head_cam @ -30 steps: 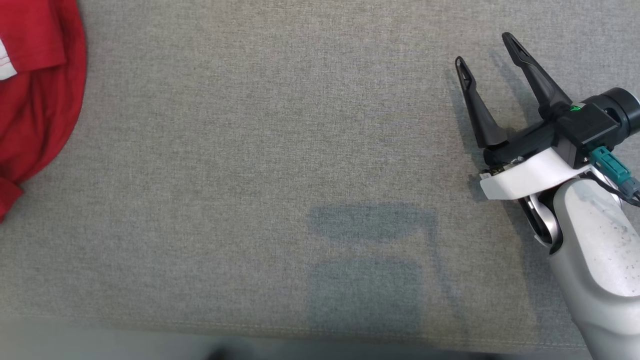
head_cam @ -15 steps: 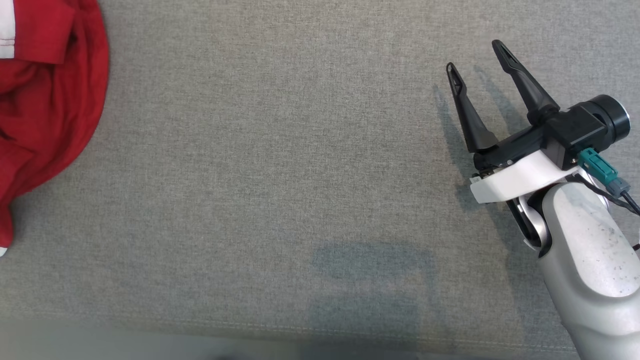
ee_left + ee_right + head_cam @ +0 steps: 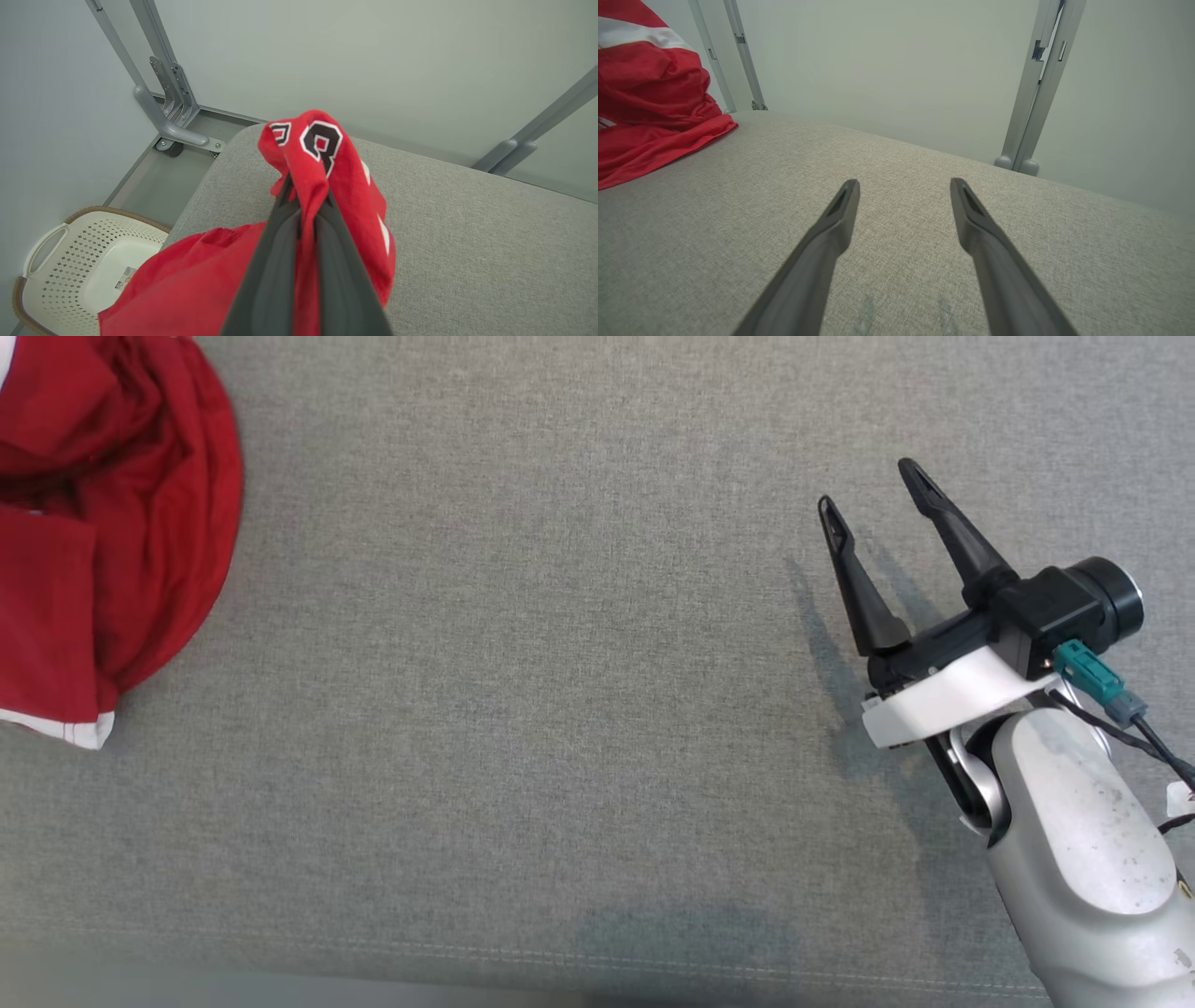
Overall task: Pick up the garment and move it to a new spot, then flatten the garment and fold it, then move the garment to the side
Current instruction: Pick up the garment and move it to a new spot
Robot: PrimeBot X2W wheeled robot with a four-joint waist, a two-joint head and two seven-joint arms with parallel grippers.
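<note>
Garment (image 3: 348,205) in left gripper (image 3: 306,191) (black lettering (image 3: 321,142) plain in left wrist view)

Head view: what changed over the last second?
The left end effector is now shut on the red jersey, pinching a fold. In the head view the jersey bunched up and reached further right, with a white hem now at its lower edge. The right end effector drifted down and left in that view, perhaps partly camera motion. Unchanged: its jaws open, holding nothing; the grey cushion.

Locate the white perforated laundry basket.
Left wrist view, lower left: the white perforated laundry basket sits on the floor beside the grey padded surface, partly hidden by the red garment.
</note>
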